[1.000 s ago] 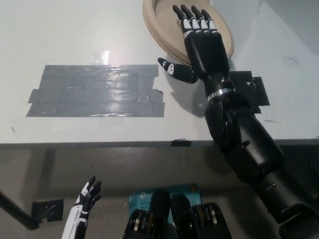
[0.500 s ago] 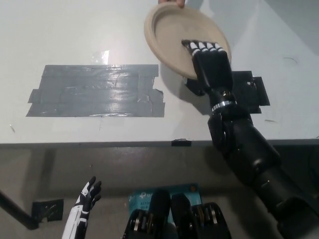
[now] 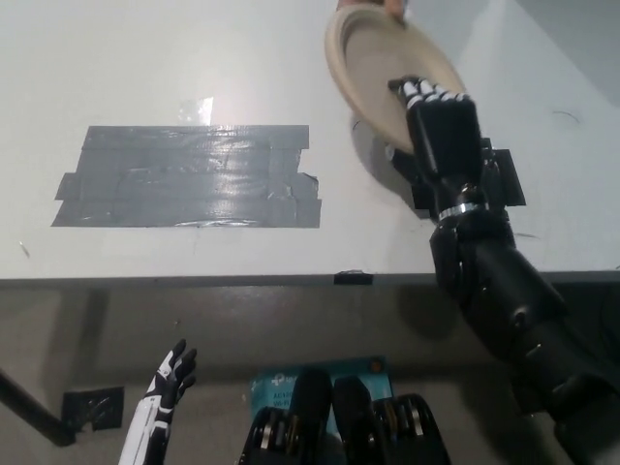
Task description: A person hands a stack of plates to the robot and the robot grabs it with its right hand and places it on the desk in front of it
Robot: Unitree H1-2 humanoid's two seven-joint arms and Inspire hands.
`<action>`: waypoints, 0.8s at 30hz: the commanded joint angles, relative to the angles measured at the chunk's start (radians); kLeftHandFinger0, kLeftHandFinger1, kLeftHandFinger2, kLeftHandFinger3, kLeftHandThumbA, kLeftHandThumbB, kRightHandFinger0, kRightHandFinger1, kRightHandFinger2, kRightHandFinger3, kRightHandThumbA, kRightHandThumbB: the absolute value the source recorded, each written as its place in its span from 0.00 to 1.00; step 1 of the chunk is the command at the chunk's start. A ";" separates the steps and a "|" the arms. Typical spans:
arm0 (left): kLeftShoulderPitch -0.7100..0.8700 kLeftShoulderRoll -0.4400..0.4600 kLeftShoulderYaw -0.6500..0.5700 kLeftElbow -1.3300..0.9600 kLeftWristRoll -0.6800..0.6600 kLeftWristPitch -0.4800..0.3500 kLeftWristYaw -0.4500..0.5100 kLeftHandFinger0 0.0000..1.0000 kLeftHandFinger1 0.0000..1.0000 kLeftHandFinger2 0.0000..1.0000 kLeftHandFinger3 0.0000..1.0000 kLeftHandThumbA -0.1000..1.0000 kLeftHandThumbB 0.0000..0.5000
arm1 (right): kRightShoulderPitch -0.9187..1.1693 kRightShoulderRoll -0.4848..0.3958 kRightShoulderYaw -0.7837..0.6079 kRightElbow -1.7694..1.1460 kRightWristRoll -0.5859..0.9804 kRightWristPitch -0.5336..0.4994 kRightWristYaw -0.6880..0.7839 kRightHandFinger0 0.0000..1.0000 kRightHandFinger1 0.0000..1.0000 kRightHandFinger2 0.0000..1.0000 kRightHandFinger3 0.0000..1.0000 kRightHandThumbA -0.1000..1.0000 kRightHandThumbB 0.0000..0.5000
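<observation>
Stack of plates (image 3: 383,68): tan, round, tilted, held above the far right part of the white tabletop (image 3: 145,68), with its shadow cast below. The near rim is gripped by the black right hand (image 3: 441,126), whose fingers (image 3: 426,94) are closed over the edge. The far rim is held by a person's hand (image 3: 394,8) at the top of the view. Grey tape patch (image 3: 184,179): laid flat at centre left. Black patch (image 3: 504,179): partly covered by the right wrist. White left hand (image 3: 167,383): rested low at lower left, below the tabletop edge, fingers spread, nothing held.
</observation>
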 commanded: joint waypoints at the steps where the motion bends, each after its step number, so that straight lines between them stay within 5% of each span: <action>1: -0.014 0.019 0.001 -0.016 0.007 -0.038 -0.009 1.00 1.00 1.00 1.00 1.00 0.44 | -0.084 -0.043 0.000 -0.187 -0.041 -0.077 -0.198 0.00 0.29 0.85 0.83 0.00 0.32; 11: -0.017 0.023 0.002 -0.014 0.000 -0.037 -0.011 1.00 1.00 1.00 1.00 1.00 0.47 | -0.046 -0.136 -0.017 -0.584 -0.083 -0.085 -0.114 0.00 0.28 0.82 0.95 0.00 0.35; 16: -0.018 0.027 0.000 -0.014 0.004 -0.032 -0.013 1.00 1.00 1.00 1.00 1.00 0.47 | -0.020 -0.195 -0.044 -0.738 -0.099 -0.061 -0.051 0.00 0.12 0.71 0.81 0.00 0.51; 19: -0.018 0.028 -0.001 -0.013 0.003 -0.036 -0.013 1.00 1.00 1.00 1.00 1.00 0.43 | 0.003 -0.229 -0.060 -0.793 -0.080 -0.082 -0.028 0.00 0.15 0.77 0.88 0.00 0.41; 24: -0.018 0.029 -0.002 -0.012 0.001 -0.041 -0.014 1.00 1.00 1.00 1.00 1.00 0.40 | 0.056 -0.277 -0.077 -0.834 -0.064 -0.088 0.033 0.00 0.19 0.75 0.82 0.00 0.51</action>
